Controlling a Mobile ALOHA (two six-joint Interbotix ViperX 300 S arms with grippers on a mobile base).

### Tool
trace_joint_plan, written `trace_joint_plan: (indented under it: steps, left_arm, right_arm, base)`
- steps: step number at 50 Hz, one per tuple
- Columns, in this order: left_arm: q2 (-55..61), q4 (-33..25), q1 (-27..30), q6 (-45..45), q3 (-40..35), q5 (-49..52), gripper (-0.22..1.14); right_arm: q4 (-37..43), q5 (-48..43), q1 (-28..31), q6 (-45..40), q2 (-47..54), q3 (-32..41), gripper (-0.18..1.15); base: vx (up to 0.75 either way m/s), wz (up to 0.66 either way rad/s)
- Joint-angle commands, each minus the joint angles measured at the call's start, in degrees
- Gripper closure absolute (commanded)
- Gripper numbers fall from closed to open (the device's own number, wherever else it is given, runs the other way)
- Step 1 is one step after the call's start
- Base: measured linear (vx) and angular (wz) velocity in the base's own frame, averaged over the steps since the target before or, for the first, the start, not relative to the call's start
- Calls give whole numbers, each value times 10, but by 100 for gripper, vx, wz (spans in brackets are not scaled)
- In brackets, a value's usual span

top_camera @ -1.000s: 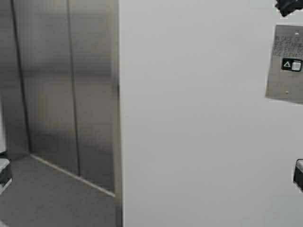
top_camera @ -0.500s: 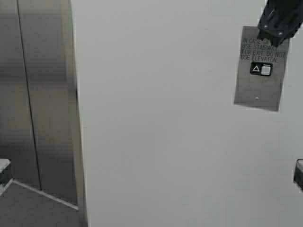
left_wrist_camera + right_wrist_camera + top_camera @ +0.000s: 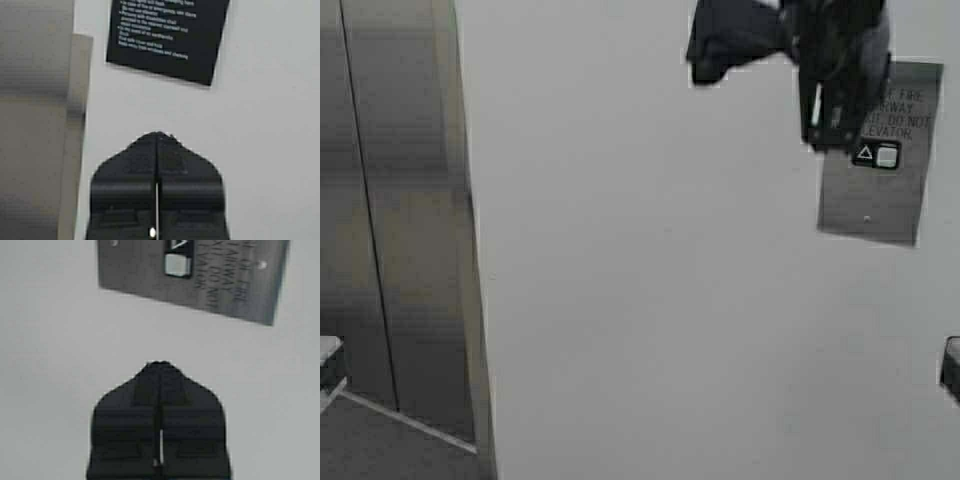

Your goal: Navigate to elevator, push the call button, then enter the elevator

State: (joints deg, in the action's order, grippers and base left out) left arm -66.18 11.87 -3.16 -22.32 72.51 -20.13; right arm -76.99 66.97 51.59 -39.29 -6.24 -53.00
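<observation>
The plain white wall (image 3: 650, 300) fills most of the high view. Far off to the left of the raised right arm's jaws stand the tall brushed stainless-steel elevator doors (image 3: 380, 200), their centre seam shut. The rectangular brushed-steel plate engraved with fire-warning text (image 3: 880, 195) is mounted on the wall directly behind and just below the black right gripper (image 3: 830, 135), which covers the plate's upper left part. In the right wrist view the right gripper (image 3: 159, 371) has its jaws pressed together on nothing, and the plate (image 3: 150, 275) lies ahead of their tip, apart from it. The small pale call button (image 3: 887, 156) with its triangle arrow mark sits just right of the jaw tips in the high view; in the right wrist view the button (image 3: 175, 264) lies straight ahead of them. The black left gripper (image 3: 158, 142) also has its jaws closed and empty, facing the wall with a black rectangular sign with white lettering (image 3: 167, 35) ahead of the tip.
</observation>
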Motion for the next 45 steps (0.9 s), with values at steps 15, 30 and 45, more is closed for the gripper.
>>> trace_joint_plan:
  steps: [15,30,45]
  left_arm:
    - [-6,-2,0,0,-15,-5,89]
    - [-4,-2,-1,3,-14,-6,89]
    - [-4,-2,0,-2,-13,-10,89]
  right_arm:
    - [-88,12,-47,-104,69,-27,91]
    - [-136,11,-96,-123,85,-26,91]
    - [-185,8,-128,-184,153,-21,91]
  base:
    - [7,0]
    - [8,-2]
    - [6,-1]
